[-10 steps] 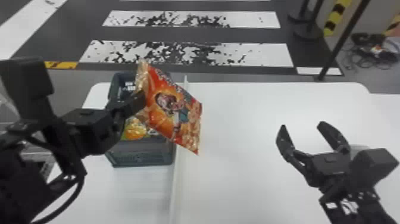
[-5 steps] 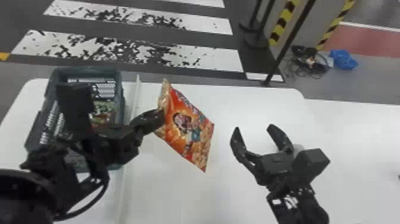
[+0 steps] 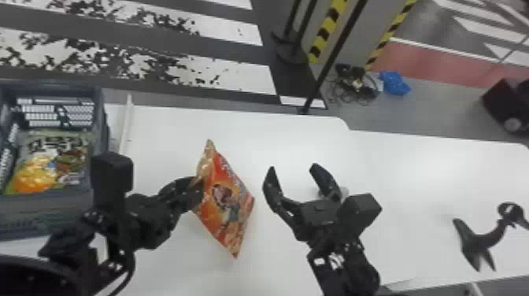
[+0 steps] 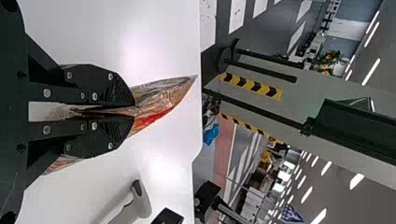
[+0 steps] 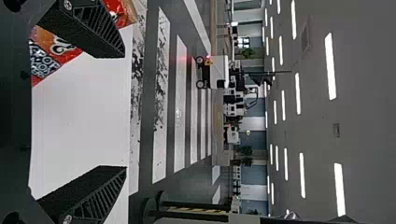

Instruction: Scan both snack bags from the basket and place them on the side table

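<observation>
1 orange bag (image 3: 224, 204) aloft, tilted; 1 greenish bag (image 3: 53, 161) in basket (image 3: 47, 214)

The basket (image 3: 39, 214) is cut off by the head view's left edge, a dark object (image 3: 502, 101) by its right

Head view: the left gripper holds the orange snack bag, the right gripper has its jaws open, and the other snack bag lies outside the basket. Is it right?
Not fully: the head view shows the other snack bag inside the basket, not outside. The left gripper holds the orange snack bag; the right gripper has its jaws open.
</observation>
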Controlling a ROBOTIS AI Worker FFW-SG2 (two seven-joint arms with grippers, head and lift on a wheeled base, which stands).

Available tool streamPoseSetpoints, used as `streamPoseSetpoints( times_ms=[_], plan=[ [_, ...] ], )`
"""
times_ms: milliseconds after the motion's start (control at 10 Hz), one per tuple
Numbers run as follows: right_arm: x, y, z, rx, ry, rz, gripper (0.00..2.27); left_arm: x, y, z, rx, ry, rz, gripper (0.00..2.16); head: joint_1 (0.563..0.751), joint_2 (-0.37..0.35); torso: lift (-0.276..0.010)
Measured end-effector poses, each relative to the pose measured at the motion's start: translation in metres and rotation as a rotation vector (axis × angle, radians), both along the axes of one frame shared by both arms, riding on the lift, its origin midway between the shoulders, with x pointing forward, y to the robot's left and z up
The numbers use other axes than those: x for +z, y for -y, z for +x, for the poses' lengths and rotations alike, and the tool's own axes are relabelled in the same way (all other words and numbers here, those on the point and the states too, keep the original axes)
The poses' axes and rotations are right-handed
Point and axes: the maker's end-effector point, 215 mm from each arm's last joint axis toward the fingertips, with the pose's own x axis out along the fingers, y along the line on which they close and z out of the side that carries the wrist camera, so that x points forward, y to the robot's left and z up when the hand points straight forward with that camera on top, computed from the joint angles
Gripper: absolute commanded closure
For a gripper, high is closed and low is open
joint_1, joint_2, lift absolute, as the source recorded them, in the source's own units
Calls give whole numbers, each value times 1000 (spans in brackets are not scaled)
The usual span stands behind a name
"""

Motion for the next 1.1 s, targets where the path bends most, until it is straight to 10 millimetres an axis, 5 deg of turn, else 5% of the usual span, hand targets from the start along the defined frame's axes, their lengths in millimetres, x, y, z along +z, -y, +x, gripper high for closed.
streamPoseSetpoints(
  times_ms=[200,500,800,1100],
  plan=[
    [-2,1,0,-6,-6,2,49,-3,-11,-4,0,36,94,66,695,-338,-75],
    [-8,4,-2,-18,-25,0,33,53,-58,10,108,197,229,76,695,-283,-75],
    [-11,0,-2,-12,-35,-5,49,99,-127,36,337,345,298,87,695,-190,-75],
    [-44,-1,4,-9,-182,-10,60,139,-176,41,426,529,242,90,695,-118,-75]
  ],
)
